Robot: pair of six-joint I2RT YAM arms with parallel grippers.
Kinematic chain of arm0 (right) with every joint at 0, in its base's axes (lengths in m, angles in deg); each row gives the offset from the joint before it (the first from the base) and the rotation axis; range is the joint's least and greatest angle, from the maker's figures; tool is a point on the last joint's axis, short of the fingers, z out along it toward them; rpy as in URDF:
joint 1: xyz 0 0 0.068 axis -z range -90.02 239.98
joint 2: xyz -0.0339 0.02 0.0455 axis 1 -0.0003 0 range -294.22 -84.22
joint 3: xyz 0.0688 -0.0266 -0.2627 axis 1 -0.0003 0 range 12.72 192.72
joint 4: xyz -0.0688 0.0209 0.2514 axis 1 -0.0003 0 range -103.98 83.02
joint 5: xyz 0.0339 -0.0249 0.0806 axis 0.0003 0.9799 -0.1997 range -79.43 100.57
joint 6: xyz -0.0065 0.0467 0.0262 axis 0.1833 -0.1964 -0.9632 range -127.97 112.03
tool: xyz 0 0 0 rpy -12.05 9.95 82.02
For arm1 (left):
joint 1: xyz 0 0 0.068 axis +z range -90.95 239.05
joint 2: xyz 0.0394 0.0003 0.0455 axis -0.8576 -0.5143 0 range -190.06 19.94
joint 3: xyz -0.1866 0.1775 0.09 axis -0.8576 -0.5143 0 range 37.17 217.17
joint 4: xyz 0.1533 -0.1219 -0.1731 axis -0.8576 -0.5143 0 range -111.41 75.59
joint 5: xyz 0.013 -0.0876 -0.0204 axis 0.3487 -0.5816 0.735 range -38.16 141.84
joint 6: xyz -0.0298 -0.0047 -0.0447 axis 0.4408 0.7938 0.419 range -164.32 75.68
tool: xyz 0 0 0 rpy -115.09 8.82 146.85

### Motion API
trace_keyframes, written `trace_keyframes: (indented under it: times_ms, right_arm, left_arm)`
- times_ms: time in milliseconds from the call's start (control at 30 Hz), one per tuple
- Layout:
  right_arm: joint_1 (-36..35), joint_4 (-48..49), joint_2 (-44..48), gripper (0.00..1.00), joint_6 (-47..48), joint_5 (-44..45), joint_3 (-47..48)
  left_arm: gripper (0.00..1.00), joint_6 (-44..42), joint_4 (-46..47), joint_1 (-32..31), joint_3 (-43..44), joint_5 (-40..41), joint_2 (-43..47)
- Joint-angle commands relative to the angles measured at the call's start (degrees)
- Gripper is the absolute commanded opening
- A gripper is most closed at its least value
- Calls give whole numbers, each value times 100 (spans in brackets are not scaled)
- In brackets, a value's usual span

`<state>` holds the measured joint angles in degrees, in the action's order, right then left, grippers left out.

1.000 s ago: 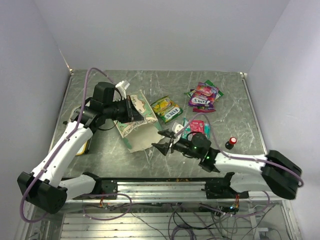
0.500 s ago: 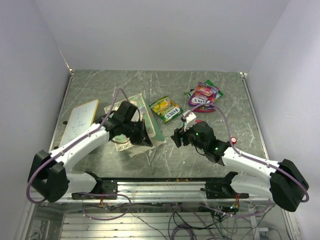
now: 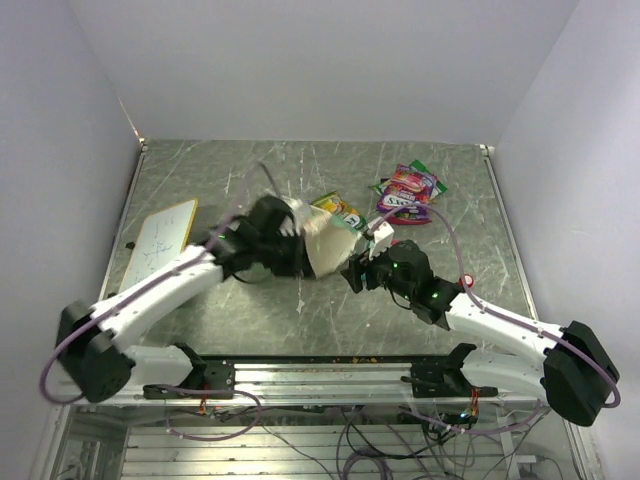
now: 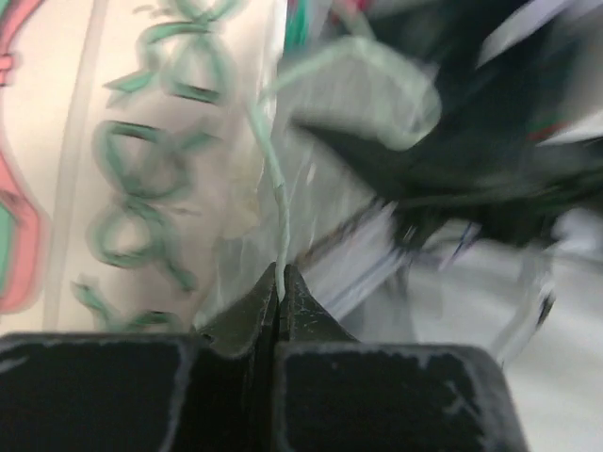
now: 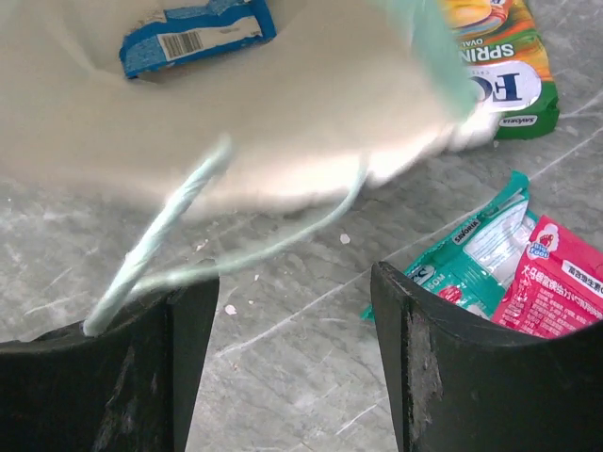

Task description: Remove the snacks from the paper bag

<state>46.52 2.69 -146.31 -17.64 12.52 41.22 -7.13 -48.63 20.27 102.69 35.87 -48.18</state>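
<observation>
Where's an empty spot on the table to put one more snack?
Bare grey marbled table lies along the far edge, behind the wood-framed whiteboard, and on the right between the pink-purple packets and the table's right rim. The middle is crowded: the cream-and-green paper bag, a yellow-green packet and a teal packet sit close together.

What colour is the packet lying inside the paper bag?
Blue packet, white barcode panel, inside the paper bag; clearest in the right wrist view.

Even bright light, wrist views motion-blurred
</observation>
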Motion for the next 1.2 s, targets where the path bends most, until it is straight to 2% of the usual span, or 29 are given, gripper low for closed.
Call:
trace_keyframes:
  times_ms: [0,133,267,367,500,600,700,767,867,933,1033,1167]
  right_arm:
    - [35,-52,184,65,-44,-76,-87]
    - [35,120,281,65,200,-271,-181]
    - [39,299,393,65,465,-429,-205]
    - [39,416,431,65,564,-472,-245]
    - [-8,606,451,65,1006,-1240,-290]
    - [-462,1153,709,65,1923,-1585,-612]
    - [-1127,1885,638,65,3498,-1553,-987]
    - [-1297,2120,158,64,4067,-1480,-816]
    - [-1386,2575,-631,56,4669,-1537,-493]
    - [-1411,3317,-1215,52,4730,-1437,-397]
    - [-1493,4390,-2181,35,4729,-1259,-169]
    - [-1647,5564,-3490,32,4645,-811,237]
  left_arm:
    - [7,314,-459,-664,-345,552,-37]
    - [7,-554,-1416,-115,429,1247,212]
    - [7,-722,-1803,356,739,1289,88]
    - [7,-273,-1413,358,276,1219,273]
    - [7,356,-456,356,-525,255,410]
    - [7,378,-393,356,-493,182,372]
    - [7,171,-554,358,-211,205,254]
    - [7,17,-762,355,13,172,127]
    - [7,-71,-958,356,288,150,4]
    - [7,-45,-930,354,345,102,15]
    - [7,3,-904,366,440,165,95]
    - [7,-21,-969,384,678,188,97]
